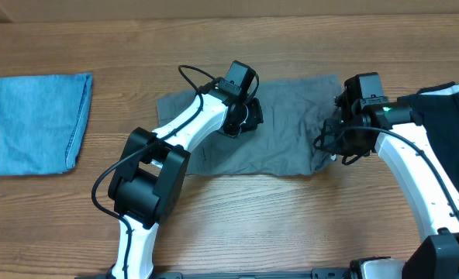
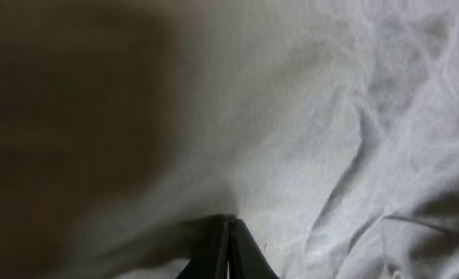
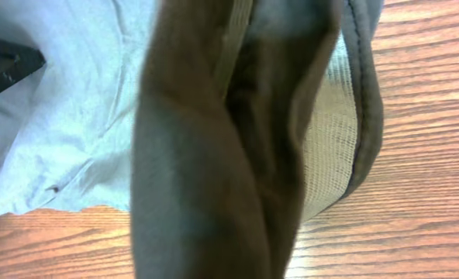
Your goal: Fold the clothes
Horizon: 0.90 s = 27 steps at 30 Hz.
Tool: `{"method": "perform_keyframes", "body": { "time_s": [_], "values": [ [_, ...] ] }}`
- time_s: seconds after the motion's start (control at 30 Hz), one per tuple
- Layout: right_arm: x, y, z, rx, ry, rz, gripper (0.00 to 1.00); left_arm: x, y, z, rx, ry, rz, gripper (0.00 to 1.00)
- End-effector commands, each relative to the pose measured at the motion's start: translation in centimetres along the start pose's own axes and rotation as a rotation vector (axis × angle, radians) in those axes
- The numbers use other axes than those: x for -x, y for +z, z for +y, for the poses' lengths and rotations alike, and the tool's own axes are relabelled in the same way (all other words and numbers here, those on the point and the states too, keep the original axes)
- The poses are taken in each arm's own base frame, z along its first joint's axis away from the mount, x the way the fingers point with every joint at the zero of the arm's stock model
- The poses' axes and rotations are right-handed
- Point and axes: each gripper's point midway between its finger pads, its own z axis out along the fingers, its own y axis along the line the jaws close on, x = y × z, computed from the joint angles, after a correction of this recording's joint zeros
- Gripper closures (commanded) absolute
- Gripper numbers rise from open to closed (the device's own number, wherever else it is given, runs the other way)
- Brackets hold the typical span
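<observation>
The grey garment [image 1: 291,128] lies spread out in the middle of the tabletop [image 1: 291,225]. The left end effector [image 1: 243,118] is closed, with its tips down on the cloth. The right end effector [image 1: 332,143] is closed on the garment's right edge and bunches it up. A blue denim piece [image 1: 36,122] lies far left.
</observation>
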Motion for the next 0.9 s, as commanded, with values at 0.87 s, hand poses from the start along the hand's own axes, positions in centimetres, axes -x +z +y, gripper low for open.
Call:
{"method": "perform_keyframes", "body": {
  "time_s": [0.87],
  "values": [
    [-4.2, 0.4, 10.0, 0.010, -0.422, -0.033, 0.96, 0.2, 0.7, 1.8, 0.066, -0.010, -0.002, 0.96]
  ]
}}
